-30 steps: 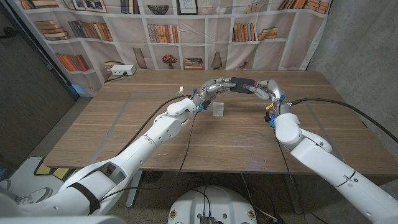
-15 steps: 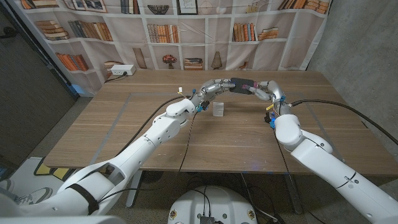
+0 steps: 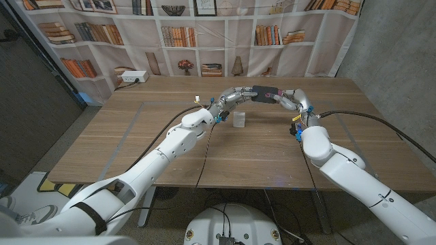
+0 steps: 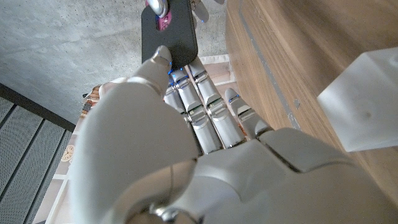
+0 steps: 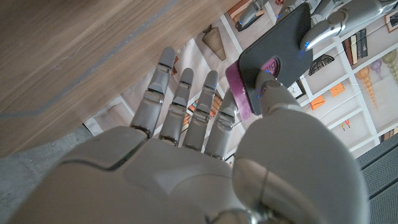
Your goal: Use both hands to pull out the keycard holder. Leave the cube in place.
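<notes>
Both hands meet above the far middle of the surface (image 3: 136,146), the left hand (image 3: 234,94) pinching one end of the dark keycard holder (image 3: 262,92) and the right hand (image 3: 289,99) pinching the other, where a pink card edge (image 5: 237,91) shows. To my eye the pull wants to be straight and level, each hand drawing away along the holder's length with thumbs kept firm, and high enough to stay off the translucent cube (image 3: 239,120), which sits on the wood just in front of the left hand, apart from it. Wood grain runs plain across the top; behind hangs a printed bookshelf backdrop (image 3: 177,30), with grey wall (image 3: 395,47) to one side.
</notes>
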You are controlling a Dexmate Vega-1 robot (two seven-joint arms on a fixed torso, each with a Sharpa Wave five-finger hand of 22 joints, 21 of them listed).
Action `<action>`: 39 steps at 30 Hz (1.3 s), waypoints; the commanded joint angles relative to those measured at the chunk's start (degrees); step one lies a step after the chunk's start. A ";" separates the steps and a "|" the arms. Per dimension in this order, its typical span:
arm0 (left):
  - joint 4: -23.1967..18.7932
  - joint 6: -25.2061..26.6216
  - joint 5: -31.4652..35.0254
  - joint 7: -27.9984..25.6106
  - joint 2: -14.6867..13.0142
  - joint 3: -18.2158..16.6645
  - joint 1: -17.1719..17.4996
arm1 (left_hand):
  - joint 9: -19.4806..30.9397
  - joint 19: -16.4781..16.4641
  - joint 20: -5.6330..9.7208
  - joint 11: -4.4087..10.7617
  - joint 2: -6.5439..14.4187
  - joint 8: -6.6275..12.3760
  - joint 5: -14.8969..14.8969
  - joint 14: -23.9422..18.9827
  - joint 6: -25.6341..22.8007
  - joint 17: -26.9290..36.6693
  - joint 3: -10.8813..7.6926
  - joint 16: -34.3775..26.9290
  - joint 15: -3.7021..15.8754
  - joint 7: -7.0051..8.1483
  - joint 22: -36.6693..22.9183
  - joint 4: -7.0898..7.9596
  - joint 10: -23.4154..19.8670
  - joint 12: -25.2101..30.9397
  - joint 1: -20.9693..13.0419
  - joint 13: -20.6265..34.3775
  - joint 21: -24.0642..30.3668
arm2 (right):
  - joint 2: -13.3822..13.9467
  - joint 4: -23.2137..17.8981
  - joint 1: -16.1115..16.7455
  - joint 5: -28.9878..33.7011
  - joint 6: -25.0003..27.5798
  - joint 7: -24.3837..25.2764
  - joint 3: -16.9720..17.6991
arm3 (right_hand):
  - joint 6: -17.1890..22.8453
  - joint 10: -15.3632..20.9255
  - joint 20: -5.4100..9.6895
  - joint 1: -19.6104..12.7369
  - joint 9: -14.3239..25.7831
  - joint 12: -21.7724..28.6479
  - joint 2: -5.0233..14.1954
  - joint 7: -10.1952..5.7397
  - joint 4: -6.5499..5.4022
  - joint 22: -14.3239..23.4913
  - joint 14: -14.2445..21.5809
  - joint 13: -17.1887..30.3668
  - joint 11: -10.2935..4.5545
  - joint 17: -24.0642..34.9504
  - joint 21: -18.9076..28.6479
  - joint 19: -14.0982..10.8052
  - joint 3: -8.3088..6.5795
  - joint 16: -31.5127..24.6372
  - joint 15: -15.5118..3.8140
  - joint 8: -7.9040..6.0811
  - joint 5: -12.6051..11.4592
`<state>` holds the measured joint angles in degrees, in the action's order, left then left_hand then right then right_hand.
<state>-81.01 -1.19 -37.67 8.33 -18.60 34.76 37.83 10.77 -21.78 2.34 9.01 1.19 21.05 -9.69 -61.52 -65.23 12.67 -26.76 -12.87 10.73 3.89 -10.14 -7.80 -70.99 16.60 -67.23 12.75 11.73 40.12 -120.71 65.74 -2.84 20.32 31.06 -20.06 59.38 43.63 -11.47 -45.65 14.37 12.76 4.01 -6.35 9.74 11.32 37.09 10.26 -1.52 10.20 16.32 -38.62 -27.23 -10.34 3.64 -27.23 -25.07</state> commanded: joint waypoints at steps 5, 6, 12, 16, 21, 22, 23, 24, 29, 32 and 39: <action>1.22 -0.21 0.00 0.43 0.64 0.27 -0.48 | 0.28 0.00 0.34 1.00 -0.08 0.22 -0.21 -0.40 -2.89 0.23 -1.09 0.22 1.80 -2.54 -0.12 0.59 -1.56 0.36 -0.05 14.46 -0.03 | 2.08 0.81 -0.21 0.23 -2.85 -2.22 -0.26 | -8.99 -6.02 -0.82 6.04 -0.04 -1.62 -3.84 -3.04 -2.37 0.12 -5.15 0.51 -0.45 0.45 -1.30 3.15 -0.59 0.34 -0.15 4.98 -0.33; 1.27 -0.18 0.01 0.45 0.66 0.28 -0.52 | 0.28 0.00 0.35 0.97 -0.10 0.23 -0.21 -0.34 -2.91 0.22 -1.10 0.26 1.79 -2.53 -0.12 0.58 -1.51 0.34 -0.05 14.47 -0.03 | 2.52 1.36 -0.25 -0.18 -4.24 -3.11 -0.13 | -10.48 -6.80 -0.92 6.80 0.06 -1.67 -4.22 -2.95 -2.49 0.10 -5.73 0.55 -0.32 0.48 -1.50 3.54 -0.19 0.33 0.20 5.63 0.04; 1.53 0.06 -0.11 0.31 0.91 0.27 -0.65 | 0.28 0.08 0.35 1.20 -0.05 0.19 -0.21 -0.34 -2.89 0.25 -1.12 0.27 1.70 -2.47 -0.13 0.66 -1.48 0.29 0.07 14.53 -0.06 | 3.41 3.62 -0.33 -1.45 -9.35 -5.70 0.18 | -20.39 -11.96 -1.08 12.64 0.77 -1.64 -6.42 -1.54 -3.80 0.04 -9.36 0.77 -0.15 0.62 -2.51 5.23 3.18 0.19 1.70 10.11 3.16; 1.70 0.05 -0.07 0.35 1.06 0.34 -0.76 | 0.29 0.07 0.38 1.07 -0.07 0.22 -0.22 -0.35 -2.99 0.26 -1.15 0.27 1.78 -2.42 -0.13 0.64 -1.45 0.27 0.08 14.61 -0.06 | 3.42 4.12 -0.25 -1.42 -10.53 -5.90 0.26 | -25.48 -13.56 -1.07 14.68 0.84 -1.38 -7.29 -0.34 -4.07 0.02 -10.76 0.83 0.55 0.57 -2.81 5.62 4.56 0.20 2.24 12.58 4.80; 1.51 0.20 -0.05 0.08 1.16 0.42 -0.58 | 0.29 0.11 0.45 1.11 -0.10 0.21 -0.22 -0.38 -2.99 0.28 -1.16 0.25 1.86 -2.42 -0.13 0.59 -1.56 0.31 0.04 14.64 -0.07 | 3.31 4.59 0.20 -1.22 -11.91 -5.60 0.61 | -29.79 -14.63 -1.07 16.59 0.72 -1.15 -8.22 0.23 -4.42 0.01 -11.34 0.89 0.67 0.57 -2.97 5.70 5.99 0.01 2.50 14.61 6.70; 1.50 0.23 -0.08 0.07 1.18 0.43 -0.54 | 0.29 0.11 0.47 1.16 -0.09 0.19 -0.22 -0.35 -2.95 0.28 -1.17 0.27 1.84 -2.39 -0.13 0.60 -1.58 0.32 0.05 14.65 -0.07 | 3.13 4.56 0.28 -1.00 -11.83 -5.23 0.64 | -30.50 -14.84 -1.06 16.88 0.68 -1.13 -8.39 0.51 -4.45 0.00 -11.39 0.90 0.74 0.56 -3.01 5.73 6.23 -0.02 2.51 14.92 7.08; 1.50 0.23 -0.08 0.07 1.18 0.43 -0.54 | 0.29 0.10 0.46 1.15 -0.09 0.19 -0.22 -0.37 -2.96 0.29 -1.16 0.26 1.82 -2.40 -0.13 0.61 -1.52 0.29 0.07 14.66 -0.07 | 3.09 4.56 0.29 -0.97 -11.82 -5.23 0.66 | -30.86 -14.83 -1.06 16.97 0.67 -1.08 -8.45 0.59 -4.46 0.00 -11.36 0.90 0.74 0.55 -3.02 5.73 6.32 -0.05 2.55 15.07 7.23; 1.38 0.31 -0.06 -0.07 1.19 0.45 -0.47 | 0.29 0.11 0.50 1.17 -0.07 0.19 -0.22 -0.38 -2.95 0.29 -1.17 0.26 1.81 -2.38 -0.13 0.62 -1.52 0.29 0.08 14.67 -0.07 | 2.85 4.39 0.64 -0.37 -11.71 -4.21 0.82 | -31.23 -14.81 -1.05 17.10 0.65 -1.02 -8.54 0.56 -4.46 0.00 -11.20 0.90 0.74 0.54 -3.01 5.67 6.45 -0.13 2.42 15.22 7.45; 1.30 0.12 0.28 0.05 1.12 0.66 -0.52 | 0.30 0.17 0.50 1.09 -0.07 0.15 -0.23 -0.34 -2.89 0.30 -1.21 0.29 1.81 -2.47 -0.14 0.63 -1.50 0.26 0.12 14.73 -0.09 | 2.47 4.39 1.42 1.96 -11.26 -1.68 1.21 | -29.02 -12.97 -0.99 16.42 0.43 0.02 -9.22 -0.79 -3.47 -0.02 -9.80 0.90 -1.48 0.33 -2.73 4.56 7.05 -0.47 -0.46 14.41 10.02; 1.16 0.18 0.38 0.15 1.05 0.78 -0.51 | 0.30 0.16 0.58 1.12 -0.10 0.15 -0.23 -0.32 -2.90 0.31 -1.22 0.30 1.86 -2.51 -0.14 0.60 -1.48 0.25 0.11 14.77 -0.09 | 2.32 3.94 2.12 2.91 -10.19 -0.49 1.65 | -26.89 -11.77 -0.98 15.41 0.24 0.56 -9.51 -1.97 -2.68 -0.09 -9.25 0.87 -3.11 0.26 -2.73 4.12 7.29 -0.50 -1.51 13.77 11.94; 1.19 0.59 0.42 0.00 1.18 0.95 -0.59 | 0.30 0.24 0.61 1.09 -0.12 0.15 -0.24 -0.14 -2.97 0.33 -1.25 0.38 1.87 -2.65 -0.14 0.55 -1.40 0.22 0.07 14.87 -0.12 | 1.07 3.22 3.35 6.06 -7.15 3.35 1.78 | -22.97 -9.29 -0.96 14.57 -0.05 1.49 -10.20 -3.36 -2.03 -0.22 -8.06 0.79 -4.30 0.26 -2.59 2.98 7.95 -0.64 -3.47 12.66 13.63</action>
<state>-79.67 -0.93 -37.56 8.42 -17.54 35.39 37.28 10.78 -21.78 2.34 9.01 1.03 21.04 -9.56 -61.51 -65.32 12.94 -26.92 -12.87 10.72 3.97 -10.14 -7.96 -70.99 16.34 -67.08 12.91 11.73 42.40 -116.70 67.45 -0.71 10.20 29.85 -18.75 34.64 33.28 -12.48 -30.31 14.36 13.70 -5.98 -9.21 7.36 11.00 28.56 10.89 -5.41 10.39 13.44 -35.00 -19.61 -10.62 1.01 -13.83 -11.94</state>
